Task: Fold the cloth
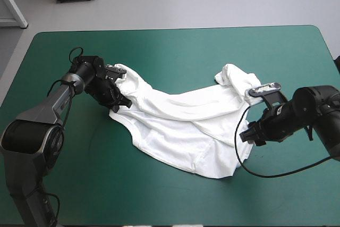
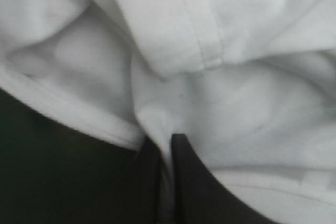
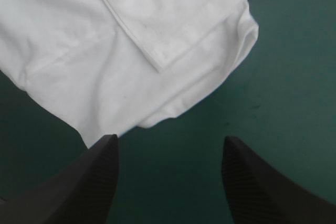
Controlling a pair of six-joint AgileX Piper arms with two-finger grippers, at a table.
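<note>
High view: the T-shirt (image 1: 180, 126) lies part-spread and rumpled on the teal-green cover (image 1: 175, 46), with 1 ridge of slack running across it; the left gripper (image 1: 121, 99) is at the T-shirt's left end, pinched onto the cloth; the right gripper (image 1: 251, 135) stands just beside the T-shirt's right edge, off the cloth.

Left wrist view: the 2 black fingers (image 2: 191, 182) are all but together, with a white pleat clamped between them; a stitched hem (image 2: 207, 51) of the T-shirt lies ahead of the tips; the bite looks small.

Right wrist view: the right gripper's 2 fingers stand wide apart, with bare cover between them; a corner (image 3: 157, 114) of the T-shirt lies just ahead of the tips; nothing is held.

Procedure, as judged: the step in hand is a 2nd grip at the T-shirt's right edge; advance the right gripper onto that corner, 1 finger low enough to slide under the cloth; close on every layer; do not disturb the left grip; then draw both ends away from the T-shirt's middle to flatten the ridge.
</note>
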